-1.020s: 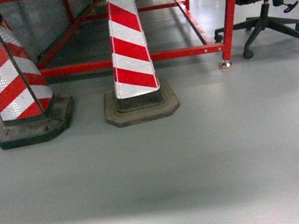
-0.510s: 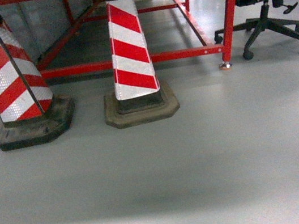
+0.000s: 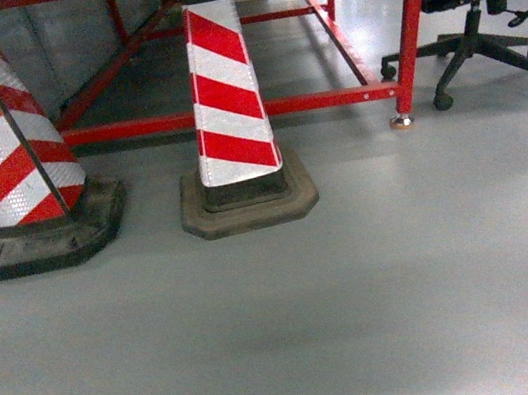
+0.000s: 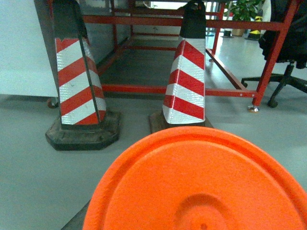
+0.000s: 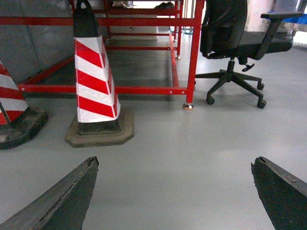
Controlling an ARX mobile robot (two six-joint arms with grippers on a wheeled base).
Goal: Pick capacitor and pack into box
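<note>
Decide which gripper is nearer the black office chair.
Right. The right gripper, open, faces the office chair ahead to its right. In the left wrist view the chair sits at the far right edge; an orange disc fills the foreground and the left gripper is barely visible.

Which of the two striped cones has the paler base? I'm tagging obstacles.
The right cone, in front of the red frame: its base is tan-brown, while the left cone sits on a darker, near-black base.

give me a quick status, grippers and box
Right gripper open, empty. Left gripper barely visible, orange disc fills its camera. No box in view. Two striped cones ahead.
</note>
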